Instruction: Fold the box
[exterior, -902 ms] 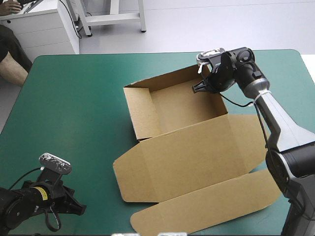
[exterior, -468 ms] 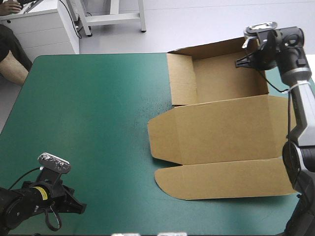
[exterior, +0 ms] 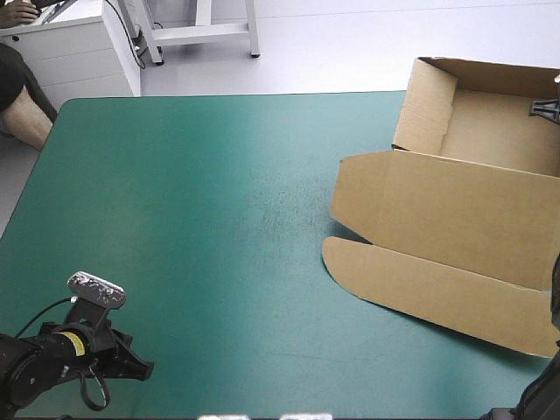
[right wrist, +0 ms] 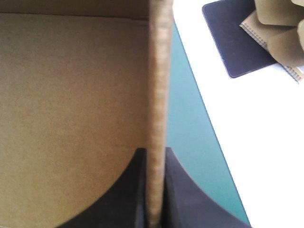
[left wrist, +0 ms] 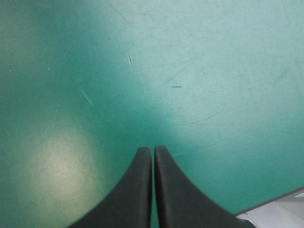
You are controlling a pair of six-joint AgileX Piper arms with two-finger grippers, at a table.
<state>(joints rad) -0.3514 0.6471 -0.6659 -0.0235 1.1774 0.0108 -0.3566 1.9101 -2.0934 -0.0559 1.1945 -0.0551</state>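
Note:
The brown box [exterior: 455,201] lies at the table's right side as an open tray with raised walls, its lid and front flap flat toward the near edge. Part of it runs past the picture's right edge. Only the black tip of my right gripper [exterior: 545,108] shows there, at the tray's right wall. In the right wrist view my right gripper [right wrist: 154,159] is shut on the box, the wall's edge [right wrist: 157,85] pinched between the fingers and the tray's inside beside it. My left gripper [exterior: 138,371] rests at the near-left corner. Its fingers [left wrist: 153,151] are shut on nothing above the cover.
The bare teal-green cover [exterior: 201,219] spans the left and middle of the table. The table's right edge [right wrist: 202,118] runs close beside the gripped wall. Beyond it on a white tabletop are a flat dark thing [right wrist: 230,42] and more brown board [right wrist: 280,23].
The right gripper has pulled the box from the table's middle to the far right, turning it as it went. The left arm has not moved.

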